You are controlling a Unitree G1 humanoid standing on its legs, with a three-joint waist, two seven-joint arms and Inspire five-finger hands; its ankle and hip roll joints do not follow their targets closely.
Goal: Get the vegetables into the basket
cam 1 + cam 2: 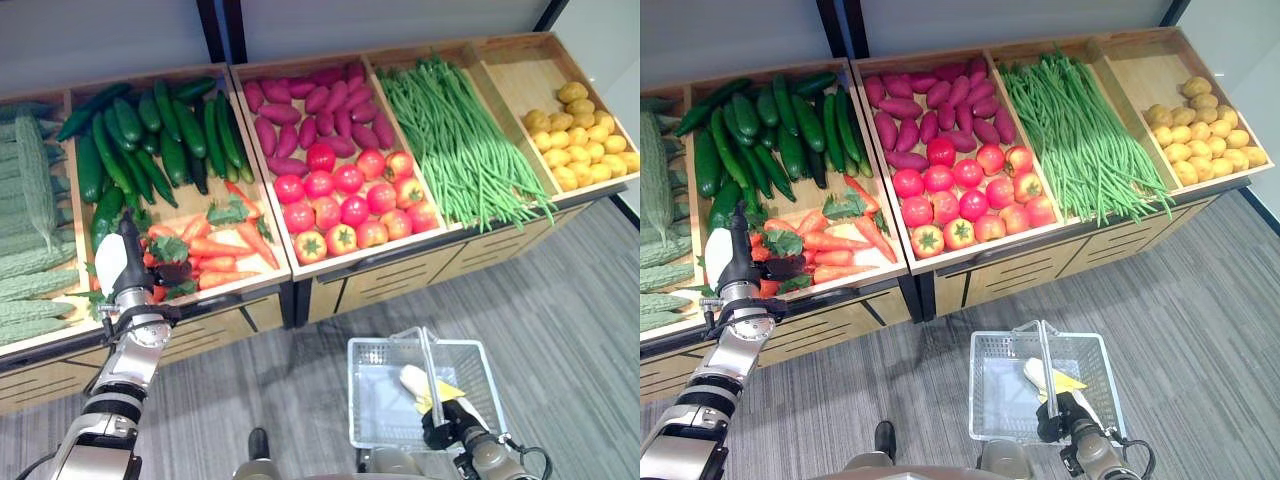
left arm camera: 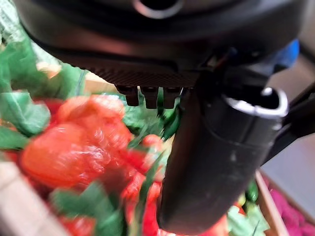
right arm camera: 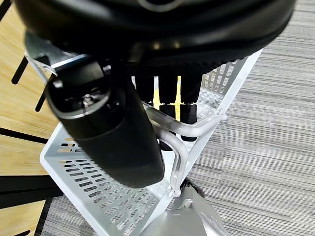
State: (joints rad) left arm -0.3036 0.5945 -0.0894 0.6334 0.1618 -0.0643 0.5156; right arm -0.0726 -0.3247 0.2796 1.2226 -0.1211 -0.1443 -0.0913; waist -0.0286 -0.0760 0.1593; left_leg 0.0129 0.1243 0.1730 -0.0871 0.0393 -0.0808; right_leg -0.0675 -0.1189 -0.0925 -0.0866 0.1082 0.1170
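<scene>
Nearest, the right hand (image 3: 113, 132) curls round the thin handle (image 3: 184, 130) of the pale perforated plastic basket (image 1: 372, 400). Farther, the left hand (image 1: 128, 265), grip unclear, reaches among glossy orange leafy carrots (image 1: 215, 250) ahead.

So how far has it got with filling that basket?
Barely started. The basket hangs by its handle from the right hand and holds a pale item with something yellow, whose identity is unclear. The left hand is down among the carrots, though no grip is visible. Most displays look full.
</scene>
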